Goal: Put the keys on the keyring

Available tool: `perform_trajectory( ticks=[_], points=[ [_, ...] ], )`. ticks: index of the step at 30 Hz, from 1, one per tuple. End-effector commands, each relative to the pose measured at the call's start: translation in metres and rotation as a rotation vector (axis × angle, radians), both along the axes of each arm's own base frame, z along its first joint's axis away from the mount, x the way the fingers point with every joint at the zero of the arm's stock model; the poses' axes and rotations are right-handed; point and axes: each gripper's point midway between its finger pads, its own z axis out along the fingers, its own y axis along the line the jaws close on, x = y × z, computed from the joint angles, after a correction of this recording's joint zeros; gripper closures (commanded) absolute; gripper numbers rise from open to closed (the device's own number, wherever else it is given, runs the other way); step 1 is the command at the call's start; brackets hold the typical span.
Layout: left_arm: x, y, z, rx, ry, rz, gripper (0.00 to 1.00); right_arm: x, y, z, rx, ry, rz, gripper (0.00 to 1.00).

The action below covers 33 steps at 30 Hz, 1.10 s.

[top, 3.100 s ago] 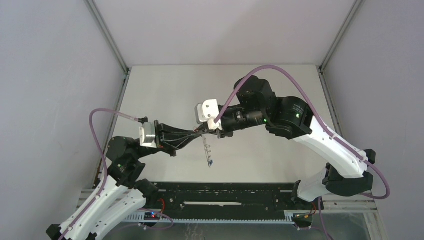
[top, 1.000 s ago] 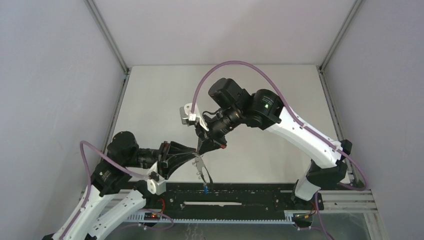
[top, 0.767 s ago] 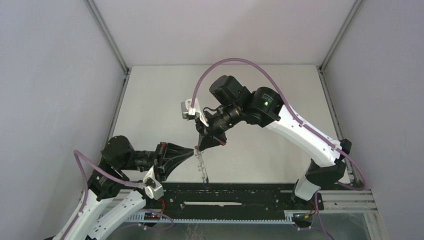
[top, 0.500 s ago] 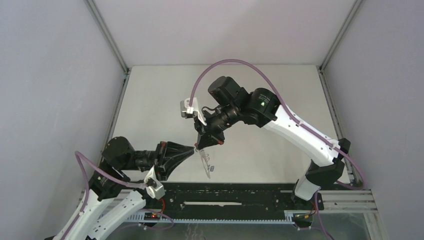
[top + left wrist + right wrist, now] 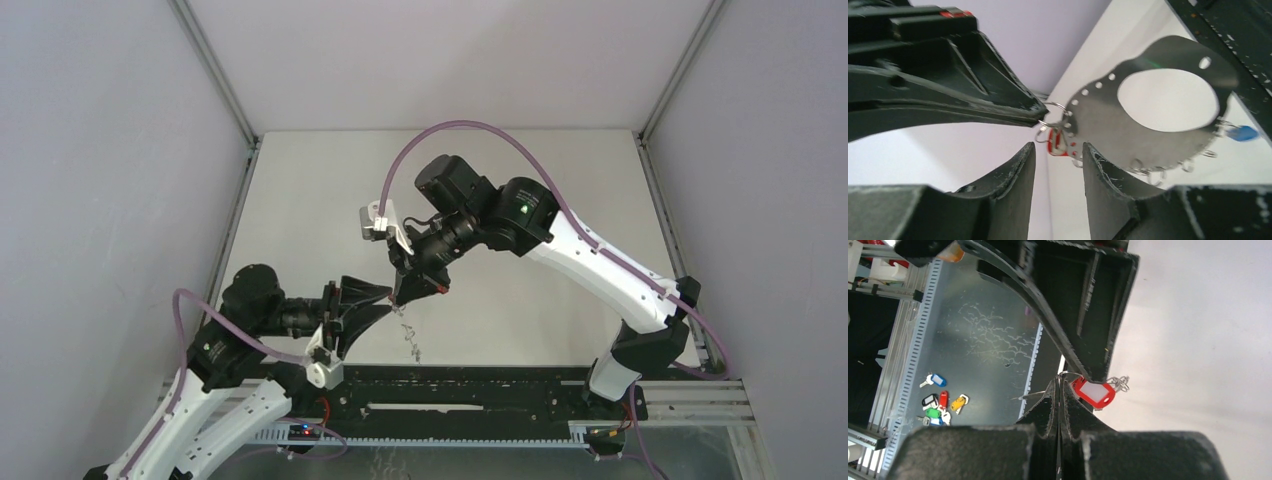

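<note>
Currently one keyring [image 5: 1098, 116], one red key [image 5: 1093, 394], one blue key [image 5: 1245, 134].

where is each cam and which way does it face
top: above, behind the bases, looking down at the table; both arms show.
left wrist: looks between the open left gripper at the keyring, pinched by the right gripper.
right wrist: looks along its shut fingers to the left gripper.
shared: both wrist views show the red key.

White arm shells [image 5: 600, 265], black joints [image 5: 455, 180], looping purple cables [image 5: 455, 124], perhaps a green light [image 5: 521, 211]
</note>
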Motion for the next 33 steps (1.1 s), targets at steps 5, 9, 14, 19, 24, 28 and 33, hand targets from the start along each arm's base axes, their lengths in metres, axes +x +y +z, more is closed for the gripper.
perform_trajectory(
  ticks=[5, 9, 14, 19, 24, 28, 33],
  points=[
    [-0.003, 0.001, -0.002, 0.05, -0.029, -0.024, 0.6, -0.013, 0.002, 0.02, 0.053, 0.006, 0.056, 1.0],
    [-0.006, 0.001, 0.002, 0.039, -0.045, -0.033, 0.66, -0.009, 0.002, 0.019, 0.048, 0.003, 0.04, 1.0],
    [-0.008, 0.001, 0.005, 0.019, -0.039, -0.041, 0.68, -0.005, 0.003, 0.016, 0.038, 0.006, 0.023, 1.0],
    [-0.008, 0.0, 0.012, -0.019, -0.042, -0.039, 0.73, -0.006, 0.003, 0.014, 0.028, 0.016, 0.025, 1.0],
    [-0.009, 0.0, 0.016, -0.038, -0.021, -0.035, 0.77, -0.006, 0.004, 0.014, 0.03, 0.013, 0.026, 1.0],
    [-0.01, -0.001, 0.015, -0.038, -0.003, -0.04, 0.79, -0.005, 0.005, 0.016, 0.033, 0.014, 0.029, 1.0],
    [-0.011, -0.002, 0.012, -0.029, 0.029, -0.047, 0.64, -0.007, 0.006, 0.017, 0.037, 0.019, 0.038, 1.0]
  ],
)
